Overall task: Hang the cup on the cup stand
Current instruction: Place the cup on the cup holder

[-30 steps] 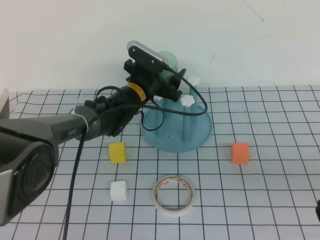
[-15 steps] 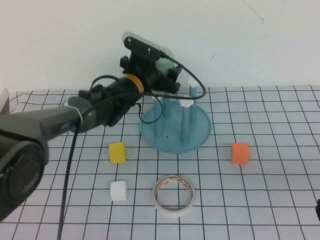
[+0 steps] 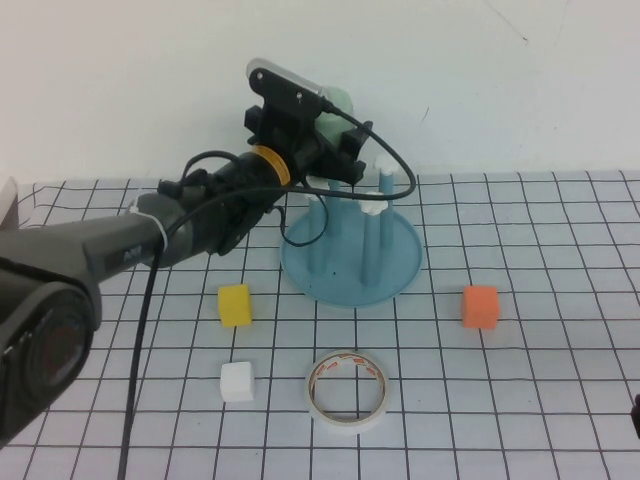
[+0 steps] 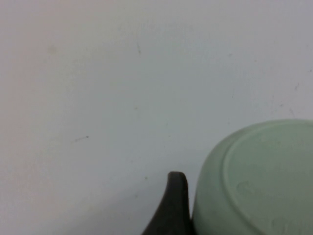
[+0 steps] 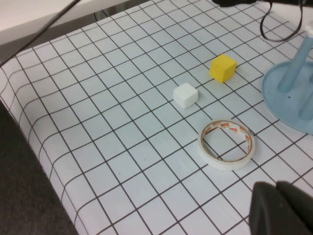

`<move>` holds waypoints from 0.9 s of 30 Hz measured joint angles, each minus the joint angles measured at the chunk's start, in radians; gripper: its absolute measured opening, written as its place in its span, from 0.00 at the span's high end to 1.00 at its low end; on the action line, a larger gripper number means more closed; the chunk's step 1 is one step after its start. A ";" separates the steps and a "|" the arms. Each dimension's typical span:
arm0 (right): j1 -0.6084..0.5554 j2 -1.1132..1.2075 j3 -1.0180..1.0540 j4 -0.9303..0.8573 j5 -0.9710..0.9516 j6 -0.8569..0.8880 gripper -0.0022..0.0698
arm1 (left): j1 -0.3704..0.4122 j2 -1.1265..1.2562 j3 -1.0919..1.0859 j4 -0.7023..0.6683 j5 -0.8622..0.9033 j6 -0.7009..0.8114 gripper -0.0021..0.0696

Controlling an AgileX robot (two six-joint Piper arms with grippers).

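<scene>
The left arm [image 3: 150, 240] is showing a dark grey, glossy casing with a yellow ring [image 3: 266, 162] near the wrist, a white cable tie, looping black cables and a silver-topped camera. The left claw [image 3: 335, 150] is showing black fingers [image 4: 171, 208]. The right claw [image 5: 281, 208] is looking black too.

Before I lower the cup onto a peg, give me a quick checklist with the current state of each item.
1. Cup held by the left gripper: ok, a finger presses its side, cup bottom facing the wrist camera.
2. Cup raised above the cup stand: ok, it sits higher than the white caps.
3. Cup mouth lined up over a peg: cannot tell, the arm hides the mouth.
4. Stand upright: ok, base flat on the table.
5. Tape roll and the blocks out of the way: ok, all apart from the stand.
6. Right gripper parked: ok, shut, near the table's front right edge.
</scene>
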 joint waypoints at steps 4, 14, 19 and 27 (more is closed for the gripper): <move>0.000 0.000 0.000 0.000 0.010 0.009 0.97 | 0.000 0.047 -0.025 -0.028 -0.007 0.000 0.14; 0.000 0.000 0.000 0.000 0.019 0.011 0.97 | -0.016 0.072 -0.131 -0.037 0.200 -0.068 0.02; 0.000 0.000 0.000 0.000 0.019 0.013 0.97 | -0.029 0.072 -0.149 -0.037 0.245 -0.103 0.01; 0.000 0.000 0.000 0.000 0.023 0.020 0.97 | -0.037 0.057 -0.149 -0.008 0.274 -0.125 0.08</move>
